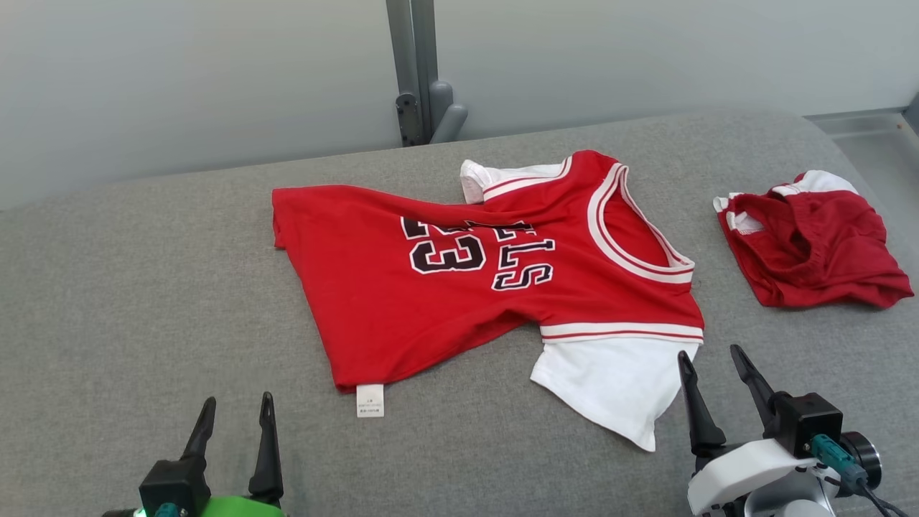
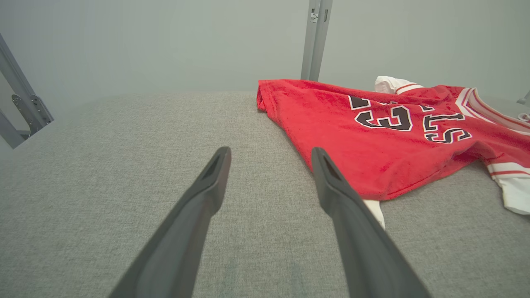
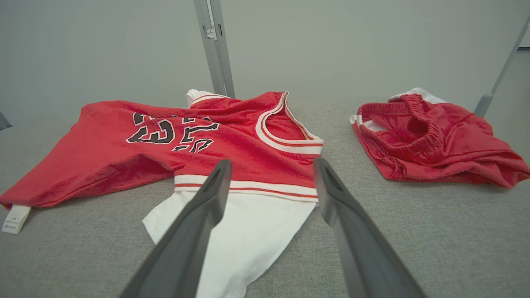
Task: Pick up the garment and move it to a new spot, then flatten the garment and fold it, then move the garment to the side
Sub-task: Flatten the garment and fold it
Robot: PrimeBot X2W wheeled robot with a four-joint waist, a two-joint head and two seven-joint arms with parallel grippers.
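A red jersey [image 1: 402,301] with white sleeves and black number 23 lies spread, slightly rumpled, across the middle of the grey surface [image 1: 129,301], neck hole toward the right. Its white sleeve [image 1: 610,384] reaches toward me; a small white label [image 1: 370,400] sticks out at the hem. My left gripper [image 1: 237,413] is open at the lower left, short of the hem [image 2: 372,194], holding nothing. My right gripper [image 1: 713,359] is open at the lower right, just beside the white sleeve [image 3: 248,231], holding nothing.
A crumpled pair of red shorts [image 1: 811,244] lies at the right side of the surface, also seen in the right wrist view as red shorts [image 3: 434,140]. A grey metal post [image 1: 416,72] stands behind the far edge against a pale wall.
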